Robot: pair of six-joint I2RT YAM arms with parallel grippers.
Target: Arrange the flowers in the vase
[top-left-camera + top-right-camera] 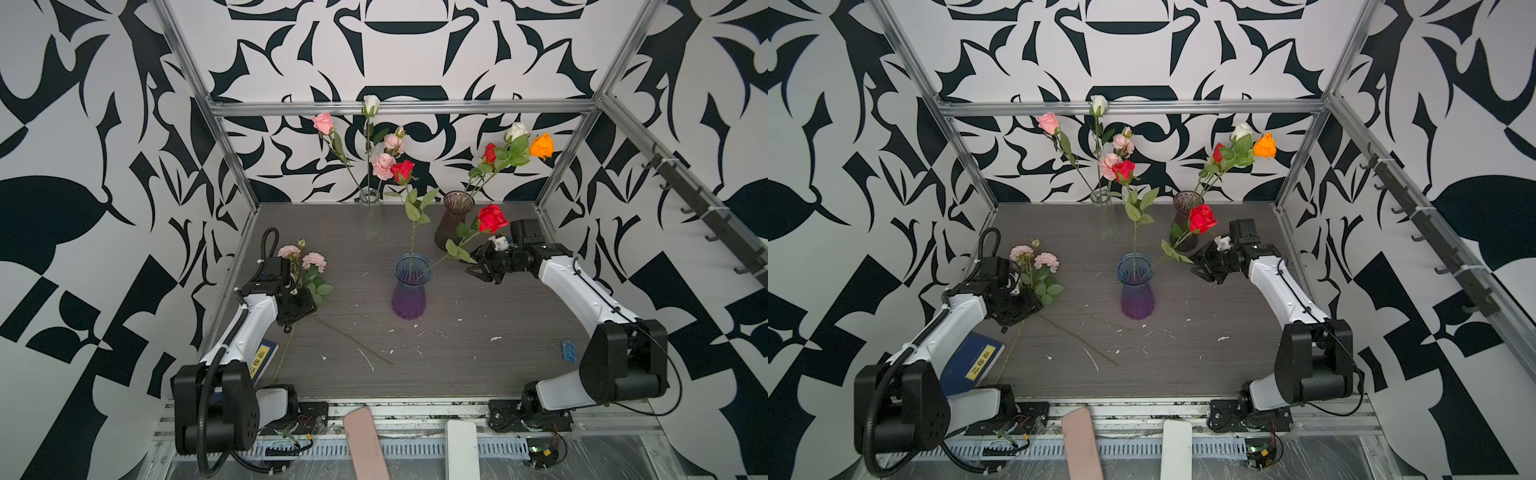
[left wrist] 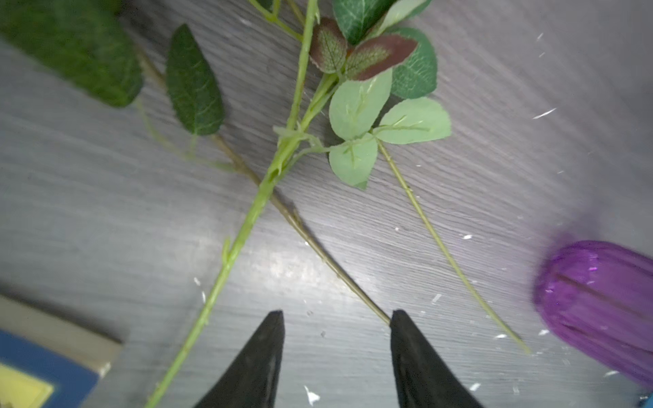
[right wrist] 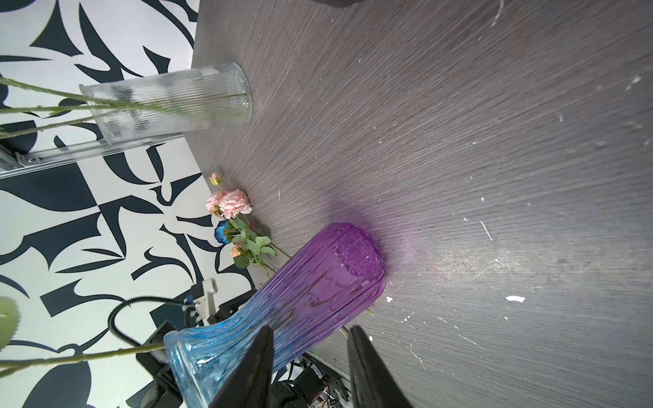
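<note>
The blue-to-purple glass vase (image 1: 409, 297) (image 1: 1137, 295) stands mid-table. An upright red rose (image 1: 402, 170) and a second red rose (image 1: 492, 218) leaning right are in it. My right gripper (image 1: 478, 272) (image 3: 309, 330) hovers just right of the vase (image 3: 318, 282), below the leaning stem, open with nothing between its fingers. Pink ruffled flowers (image 1: 301, 257) and loose green stems (image 2: 247, 226) lie on the table at left. My left gripper (image 1: 289, 326) (image 2: 337, 314) points down over them, open and empty; a brownish stem (image 2: 318, 247) ends at one fingertip.
At the back stand a clear glass vase (image 1: 371, 216) with pink and white flowers and a smoky vase (image 1: 455, 220) with white, orange and red roses. A blue book (image 1: 971, 361) lies under the left arm. A small blue object (image 1: 568, 349) sits near the right arm.
</note>
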